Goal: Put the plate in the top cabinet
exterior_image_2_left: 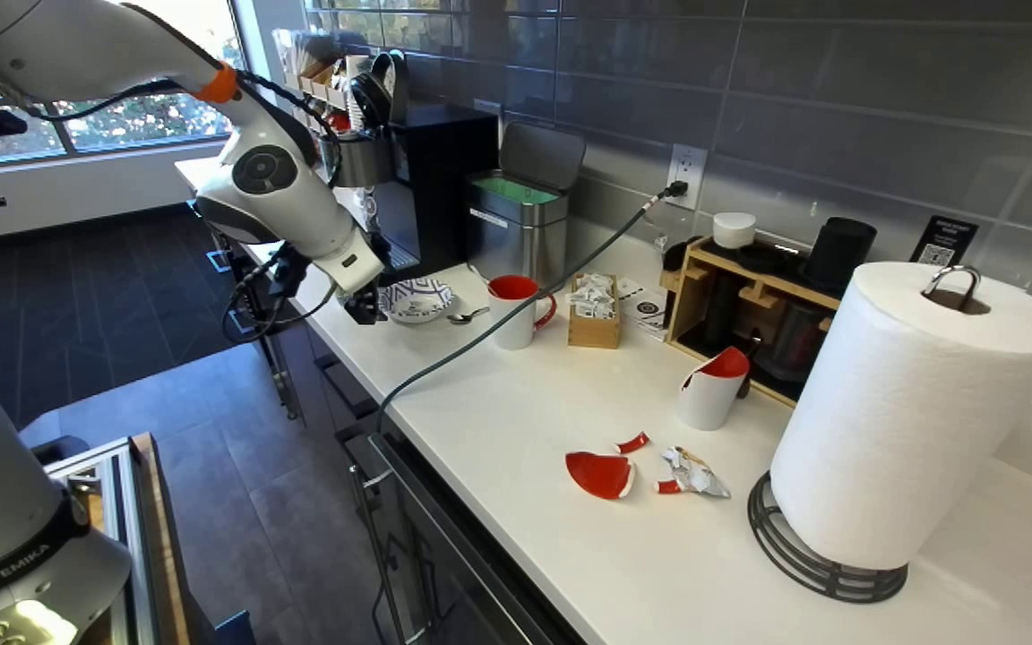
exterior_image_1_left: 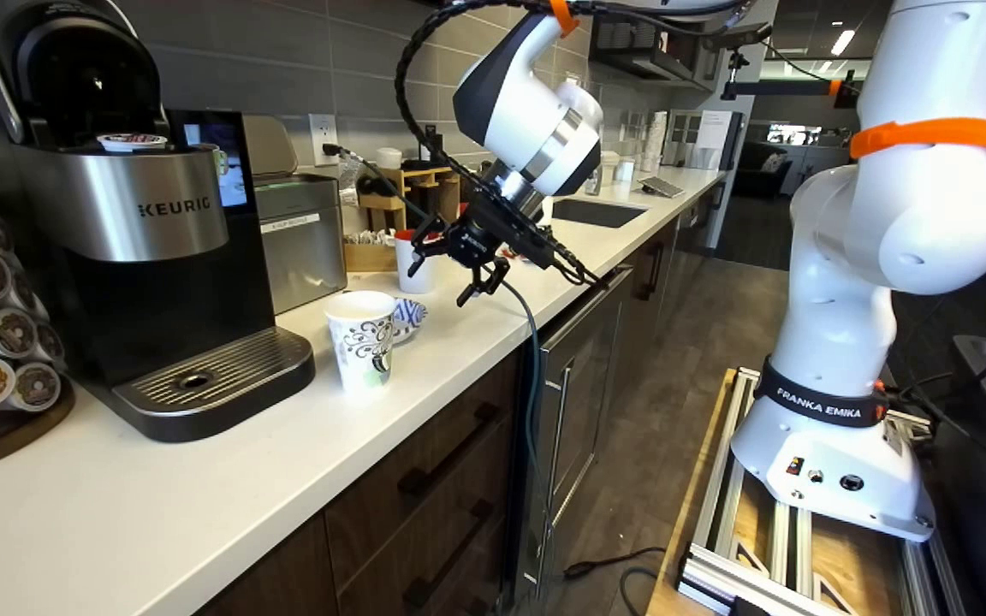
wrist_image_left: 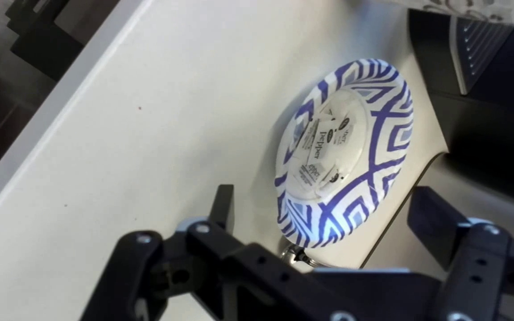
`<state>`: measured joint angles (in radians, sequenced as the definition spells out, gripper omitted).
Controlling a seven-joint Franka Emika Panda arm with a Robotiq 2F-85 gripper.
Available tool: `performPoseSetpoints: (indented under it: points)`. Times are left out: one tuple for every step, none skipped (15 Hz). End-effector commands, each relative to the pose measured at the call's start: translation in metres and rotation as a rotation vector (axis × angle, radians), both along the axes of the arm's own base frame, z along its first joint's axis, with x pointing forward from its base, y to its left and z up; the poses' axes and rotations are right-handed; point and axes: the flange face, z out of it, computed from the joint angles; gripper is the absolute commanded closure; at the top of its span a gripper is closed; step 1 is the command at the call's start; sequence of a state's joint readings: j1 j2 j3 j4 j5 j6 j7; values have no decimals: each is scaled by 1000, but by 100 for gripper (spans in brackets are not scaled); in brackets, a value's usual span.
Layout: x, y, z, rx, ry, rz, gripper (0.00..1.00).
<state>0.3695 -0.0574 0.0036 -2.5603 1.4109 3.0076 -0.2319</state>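
- By our read we're at the grasp: the fingers (wrist_image_left: 224,207) are spread with nothing between them. The plate (wrist_image_left: 373,178) is on the tabletop (wrist_image_left: 150,147), just past the gap at about 1 o'clock in the wrist view.
- Our vote is to pinch the rim at 9 o'clock in the wrist view, 1 finger outside and 1 inside. That side faces away from the coffee maker (exterior_image_1_left: 168,231) and metal bin (exterior_image_2_left: 520,237), so it should be less of a squeeze.
- Heads up: small packets (wrist_image_left: 321,147) sit in the plate, at least 1 reading "pepper". It looks papery to us and would probably flex, so a gentle grip and a slow, level lift should stop them sliding out.
- Watch the neighbours. In an exterior view the spoon (exterior_image_2_left: 468,316) lies just beside the plate between 3 and 4 o'clock, with the mug (exterior_image_2_left: 510,330) near at 3. The paper cup (exterior_image_1_left: 362,342) is near at 8 o'clock in an exterior view.
- We'd lift away from the cord (exterior_image_2_left: 444,363) too.
- We can't pin down the top cabinet; the dark wall unit (exterior_image_1_left: 673,60) at 1 o'clock in an exterior view is a maybe.
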Motion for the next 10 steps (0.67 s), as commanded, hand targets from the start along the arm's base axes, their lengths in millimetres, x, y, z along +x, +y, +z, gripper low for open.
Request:
performPoseSetpoints:
  points:
    - [11,2,-13,22,-15,-24,0]
    - [13,3,-16,37,-19,-35,0]
    - [16,3,-19,52,-26,-48,0]
    - [19,3,-21,65,-34,-60,0]
    - [22,4,-24,73,-40,-71,0]
    - [24,3,-29,77,-41,-77,0]
    - [25,2,-35,78,-42,-84,0]
    - [27,2,-39,81,-45,-91,0]
    - [28,1,-43,83,-48,-98,0]
    - [30,1,-48,84,-50,-104,0]
